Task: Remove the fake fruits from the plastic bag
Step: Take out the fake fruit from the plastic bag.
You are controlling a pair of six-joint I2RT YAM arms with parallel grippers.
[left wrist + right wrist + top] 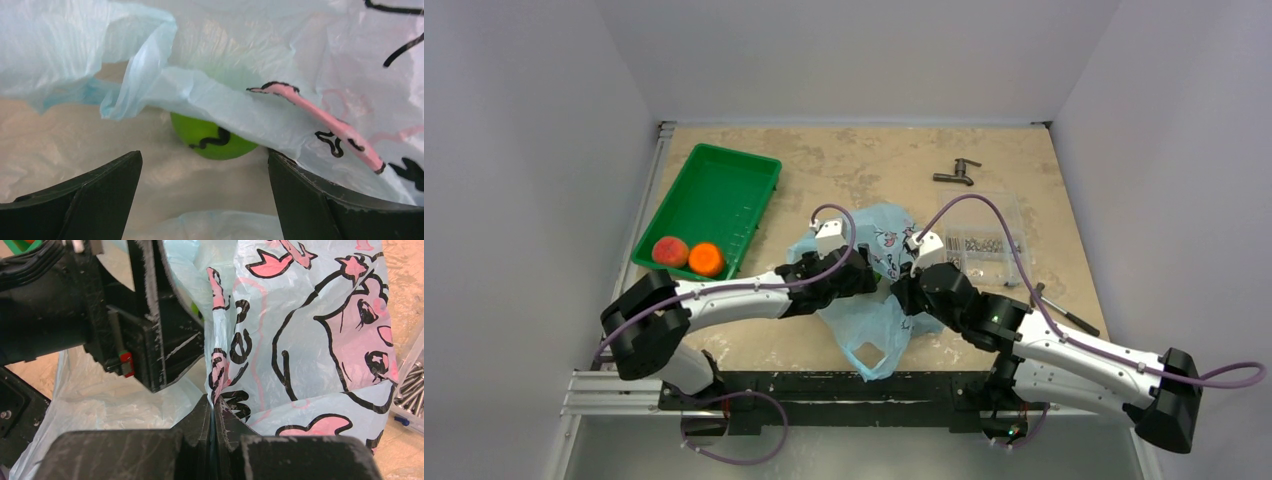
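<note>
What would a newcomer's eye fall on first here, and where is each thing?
The light-blue plastic bag mid-table, pinched by the right gripper. A green fruit peeks from under its fold, straight ahead of the left gripper, jaws wide. A red-peach fruit and an orange fruit sit in the green tray, left.

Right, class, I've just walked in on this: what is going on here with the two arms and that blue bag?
Two robot arms are emptying a plastic bag. The right arm has its jaws shut on a fold of the bag, holding it. The left arm has its jaws wide open at the bag's mouth, facing a green fruit that lies inside under a fold. A red-peach fruit and an orange fruit already sit in the green tray.
</note>
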